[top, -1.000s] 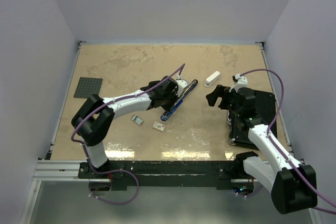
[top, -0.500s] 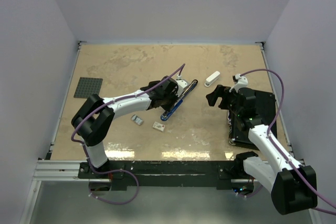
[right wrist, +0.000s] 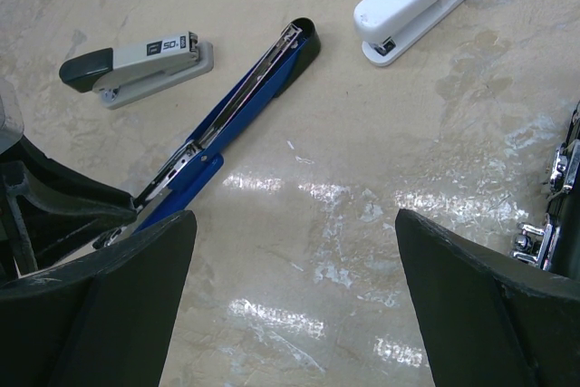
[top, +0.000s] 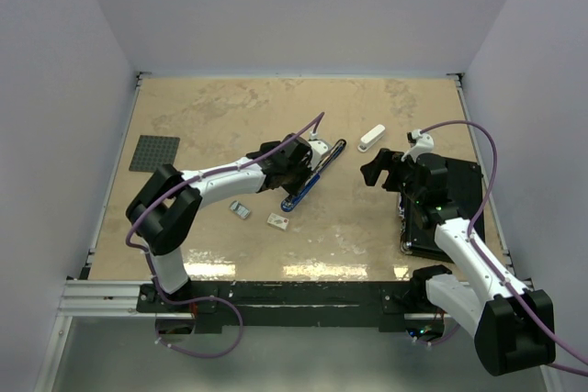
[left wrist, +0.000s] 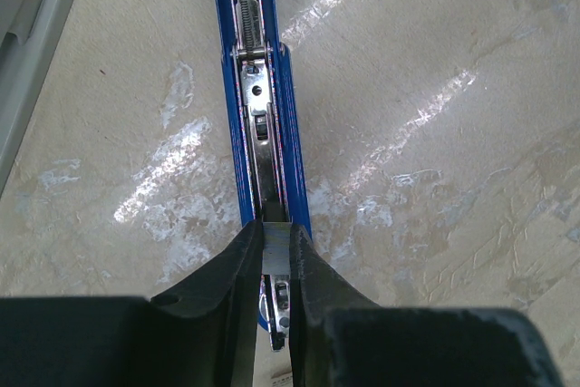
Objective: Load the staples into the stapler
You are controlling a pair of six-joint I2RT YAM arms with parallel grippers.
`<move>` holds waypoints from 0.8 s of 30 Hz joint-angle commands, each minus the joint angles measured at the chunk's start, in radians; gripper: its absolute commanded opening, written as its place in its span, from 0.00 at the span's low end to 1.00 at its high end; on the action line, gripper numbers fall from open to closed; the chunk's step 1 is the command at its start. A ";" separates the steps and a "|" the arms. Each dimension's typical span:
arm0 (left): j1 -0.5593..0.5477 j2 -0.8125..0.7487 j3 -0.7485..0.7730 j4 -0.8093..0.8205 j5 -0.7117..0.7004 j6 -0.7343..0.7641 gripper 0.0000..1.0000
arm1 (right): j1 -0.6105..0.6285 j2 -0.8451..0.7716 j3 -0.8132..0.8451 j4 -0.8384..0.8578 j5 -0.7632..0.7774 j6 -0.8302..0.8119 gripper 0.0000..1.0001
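So the blue stapler (top: 315, 177) is flipped wide open and lying flat around the middle of the table (top: 220, 112), metal rail facing up. The left gripper (top: 294, 166) sits right on top of its near half. In the left wrist view its fingers (left wrist: 237, 271) are pinched in close on a thin silvery strip (left wrist: 276, 235) lined up right over the rail. It looks like a strip of staples, but I honestly can't tell for sure.

The right gripper (top: 377, 169) hangs well above the table to the right of the stapler with its jaws spread wide and nothing between them. Its wrist cam shows bare tabletop between the two fingers (right wrist: 100, 301).

The staples box (top: 278, 221), a tiny whitish thing with a reddish mark, lies flat on the table on the near side of the blue stapler. The small grey tray piece (top: 240, 210) is just to its left, and neither gripper is touching them.

Other stuff around:
- a white stapler (top: 371, 138) further back on the right
- a grey stapler with a black tip (right wrist: 136, 62) just beside the blue one
- a dark grey studded plate (top: 153, 153) far left
- a black tray (top: 455, 192) under the right arm
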 commanded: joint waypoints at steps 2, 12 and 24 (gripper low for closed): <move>-0.002 0.008 0.008 0.012 0.000 0.008 0.00 | 0.002 -0.021 0.015 0.023 -0.003 -0.015 0.97; -0.004 0.008 0.001 0.011 0.000 0.008 0.00 | 0.002 -0.021 0.015 0.023 -0.004 -0.014 0.97; -0.004 0.006 -0.005 0.011 -0.002 -0.003 0.00 | 0.002 -0.026 0.015 0.019 -0.007 -0.015 0.97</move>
